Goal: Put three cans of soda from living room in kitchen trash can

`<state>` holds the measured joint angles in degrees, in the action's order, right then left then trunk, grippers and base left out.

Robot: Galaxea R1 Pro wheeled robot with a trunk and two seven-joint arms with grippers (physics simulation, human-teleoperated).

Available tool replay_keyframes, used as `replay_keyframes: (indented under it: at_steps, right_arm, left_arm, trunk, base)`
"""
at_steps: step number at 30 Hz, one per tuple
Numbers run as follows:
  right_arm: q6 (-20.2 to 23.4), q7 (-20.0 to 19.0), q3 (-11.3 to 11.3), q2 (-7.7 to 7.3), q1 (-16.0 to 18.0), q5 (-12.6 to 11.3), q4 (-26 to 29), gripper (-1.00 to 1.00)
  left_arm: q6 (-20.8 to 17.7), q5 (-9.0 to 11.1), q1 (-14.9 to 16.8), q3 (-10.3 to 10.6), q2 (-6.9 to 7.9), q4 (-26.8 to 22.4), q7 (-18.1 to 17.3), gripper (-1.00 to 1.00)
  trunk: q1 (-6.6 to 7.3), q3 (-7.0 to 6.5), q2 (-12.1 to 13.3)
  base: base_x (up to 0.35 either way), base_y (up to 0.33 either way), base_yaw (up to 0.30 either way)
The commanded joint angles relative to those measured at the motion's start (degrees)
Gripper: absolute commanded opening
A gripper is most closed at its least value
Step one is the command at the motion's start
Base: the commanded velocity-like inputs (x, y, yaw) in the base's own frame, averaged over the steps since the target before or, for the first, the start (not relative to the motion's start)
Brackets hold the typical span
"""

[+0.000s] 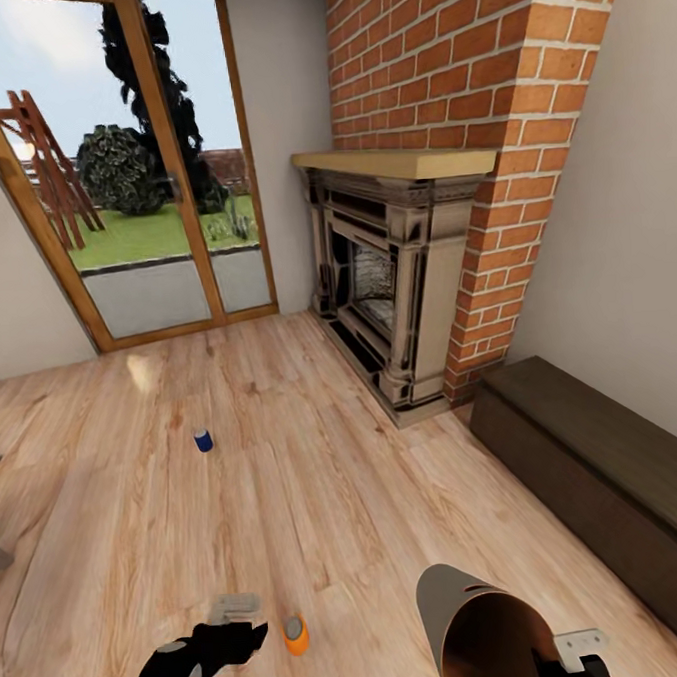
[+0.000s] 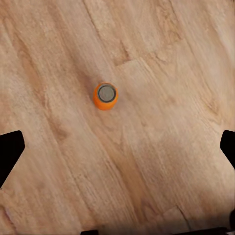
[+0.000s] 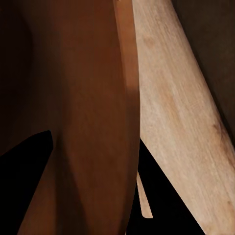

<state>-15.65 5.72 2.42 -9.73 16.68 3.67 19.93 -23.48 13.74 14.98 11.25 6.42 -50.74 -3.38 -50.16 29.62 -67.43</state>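
- Standing upright on the wood-plank floor [image 1: 317, 480] of the living room, an orange soda can [image 1: 295, 634] sits just beside the robot's left hand [image 1: 236, 625], at about 3 o'clock from its dark fingers in the head view.
- Seen from the left wrist camera, the orange can [image 2: 105, 96] shows its silver top between and ahead of the spread fingertips [image 2: 10, 152], untouched by either one.
- A dark blue soda can [image 1: 204, 441] stands well apart, farther out on the floor at roughly 12 o'clock from the left hand, toward the glass patio door [image 1: 158, 169].
- Held tilted at the right hand [image 1: 578, 654], the pale grey trash can [image 1: 476, 621] turns its copper-brown inside toward the camera; the right wrist view shows that brown wall [image 3: 73, 122] between two dark fingers, one on each face of it, pinching it.
- A brick fireplace [image 1: 405, 274] and a dark low bench [image 1: 607, 472] line the wall at 1 to 3 o'clock.
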Motion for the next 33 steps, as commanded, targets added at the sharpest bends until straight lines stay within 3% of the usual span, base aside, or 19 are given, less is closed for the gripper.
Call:
replay_keyframes:
  at_steps: [1, 5, 6, 8, 17, 33]
  right_arm:
    - [0.01, 0.00, -0.07, 0.03, 0.02, 0.22, 0.11, -1.00]
    - [0.01, 0.00, -0.04, 0.04, 0.02, 0.26, 0.11, -1.00]
    - [0.01, 0.00, 0.01, 0.05, 0.02, 0.29, 0.11, -1.00]
    - [0.01, 0.00, 0.03, 0.06, 0.02, 0.31, 0.11, -1.00]
    - [0.01, 0.00, 0.03, 0.06, 0.02, 0.30, 0.13, -1.00]
    - [0.01, 0.00, 0.04, 0.06, 0.02, 0.16, 0.11, -1.00]
  left_arm:
    - [-3.59, 0.06, 1.88, -0.06, -0.47, -1.09, 1.06, 1.00]
    - [-9.45, 0.15, 4.81, -0.17, -1.37, -1.37, 2.02, 1.00]
    - [-13.15, 0.05, 7.87, -0.20, -2.28, -1.05, 2.48, 1.00]
    - [-14.25, 0.04, 9.79, -0.23, -2.60, 0.53, 2.67, 1.00]
    - [-14.99, 0.27, 12.59, -0.26, -3.78, 6.49, 3.00, 1.00]
    - [-14.79, 0.41, 12.79, -0.28, -3.87, 7.05, 2.93, 1.00]
  trunk:
    - [0.00, 0.00, 0.00]
    - [0.00, 0.00, 0.00]
    - [0.00, 0.00, 0.00]
    - [0.00, 0.00, 0.00]
    - [0.00, 0.00, 0.00]
    - [0.00, 0.00, 0.00]
  base:
    - [0.038, 0.018, 0.000]
    - [0.019, 0.009, 0.000]
    - [0.018, 0.002, 0.000]
    - [0.044, 0.001, 0.000]
    - [0.116, 0.000, 0.000]
    - [0.301, 0.084, 0.000]
